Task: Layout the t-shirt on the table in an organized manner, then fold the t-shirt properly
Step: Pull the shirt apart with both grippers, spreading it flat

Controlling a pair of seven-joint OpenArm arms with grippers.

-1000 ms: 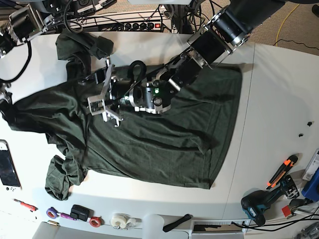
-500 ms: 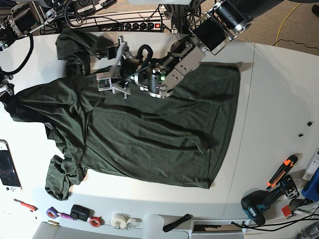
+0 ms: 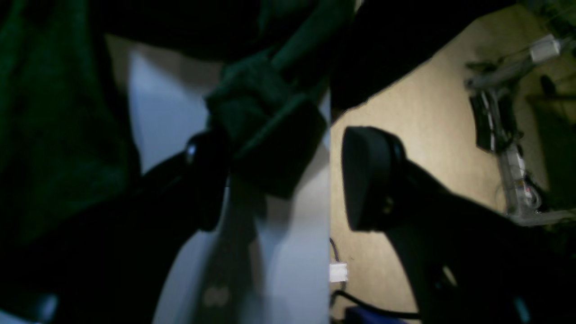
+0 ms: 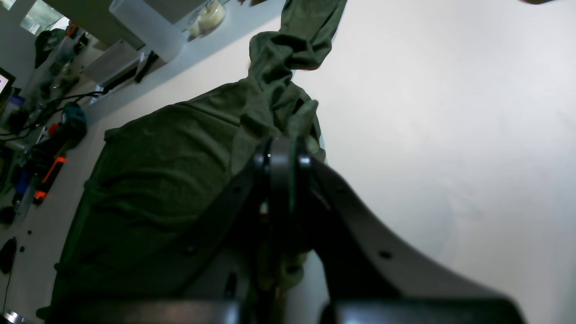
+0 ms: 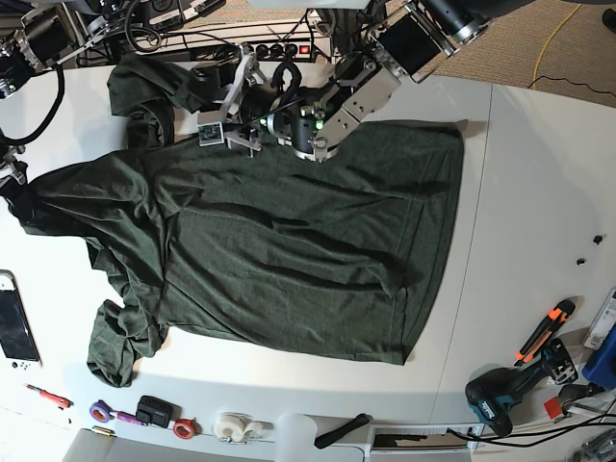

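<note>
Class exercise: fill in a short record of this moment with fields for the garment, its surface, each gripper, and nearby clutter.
garment: t-shirt, dark green, spread on the table but wrinkled, sleeves bunched
surface: table, white
left gripper: open, at the bunched sleeve near the far edge
right gripper: shut on the t-shirt
clutter: drill, tape rolls along the near edge

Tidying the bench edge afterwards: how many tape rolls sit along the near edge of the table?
3: a purple roll, a red roll and a white roll, all left of centre. More may be hidden.
</note>
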